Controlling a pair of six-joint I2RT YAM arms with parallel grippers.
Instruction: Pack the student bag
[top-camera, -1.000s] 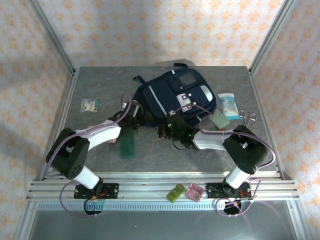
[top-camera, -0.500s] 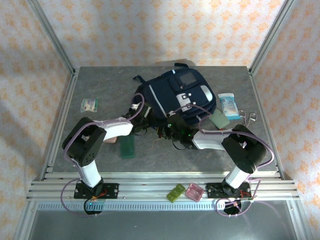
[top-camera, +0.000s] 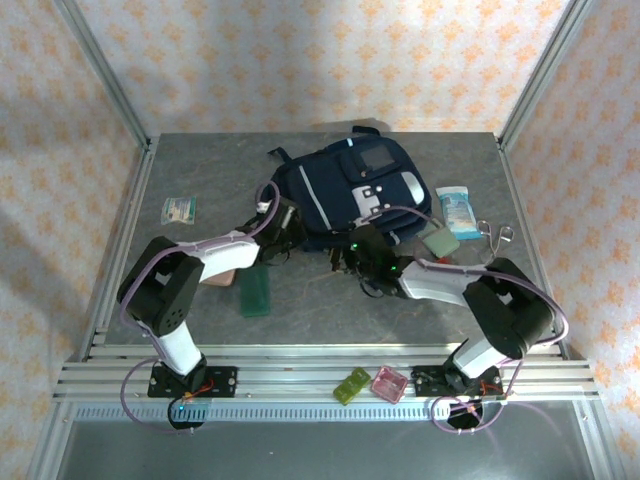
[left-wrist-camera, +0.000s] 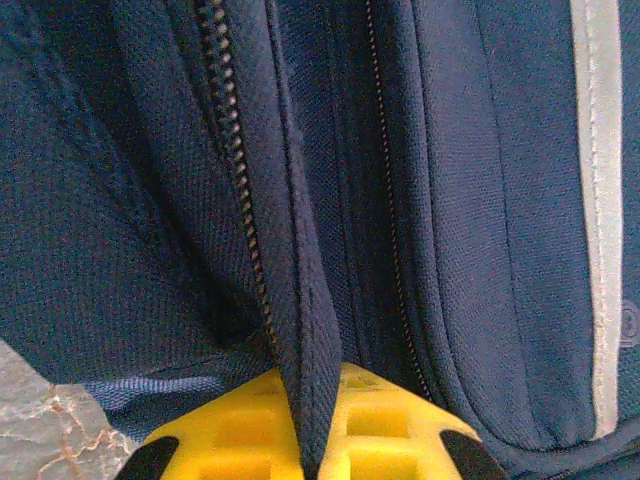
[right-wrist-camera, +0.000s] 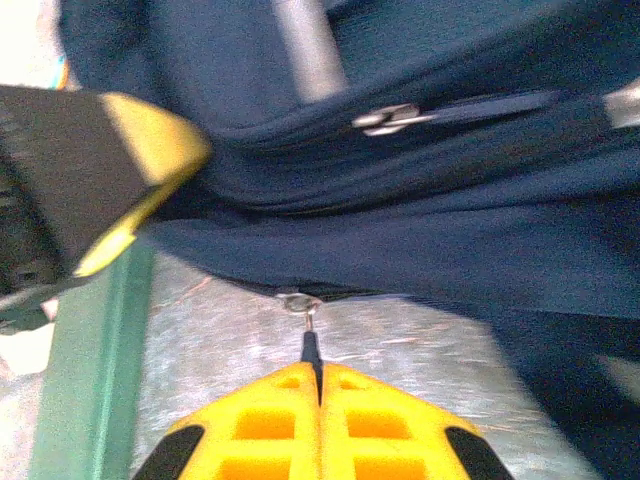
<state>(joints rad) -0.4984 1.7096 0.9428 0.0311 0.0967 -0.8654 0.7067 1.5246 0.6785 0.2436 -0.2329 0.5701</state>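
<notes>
Looking down from above, you have one student bag (top-camera: 350, 185) lying flat at the back middle of the bench (top-camera: 200, 170), with your two grippers at its near edge. Your left gripper (top-camera: 287, 228) is at the bag's near left side, and in its wrist view the left gripper (left-wrist-camera: 305, 425) is clamped tight on one upright fold of the navy fabric (left-wrist-camera: 295, 250), the yellow fingers (left-wrist-camera: 235, 430) pressed in from both sides. Two zipper tracks run up the cloth there, a coarse one (left-wrist-camera: 235, 150) left of the fold and a finer one (left-wrist-camera: 385, 180) right of it, with one white stripe (left-wrist-camera: 598, 200) further right. Your right gripper (top-camera: 343, 262) sits at the bag's near middle; in its own view the right gripper (right-wrist-camera: 318, 385) is fully closed, pinching one thin dark zipper pull (right-wrist-camera: 310, 350) that hangs from a slider (right-wrist-camera: 297, 300) at the bag's lower edge. A second, silver pull (right-wrist-camera: 390, 117) lies higher on the bag. Around the bag you can count one green case (top-camera: 255, 290) near the left arm, one small packet (top-camera: 180, 209) far left, one light-blue tissue pack (top-camera: 458, 208) at the right, and one pale green pad (top-camera: 437, 240) just beside the bag's near right corner. Two small boxes rest on the front rail, one yellow-green (top-camera: 352, 385) and one pink (top-camera: 388, 383).
</notes>
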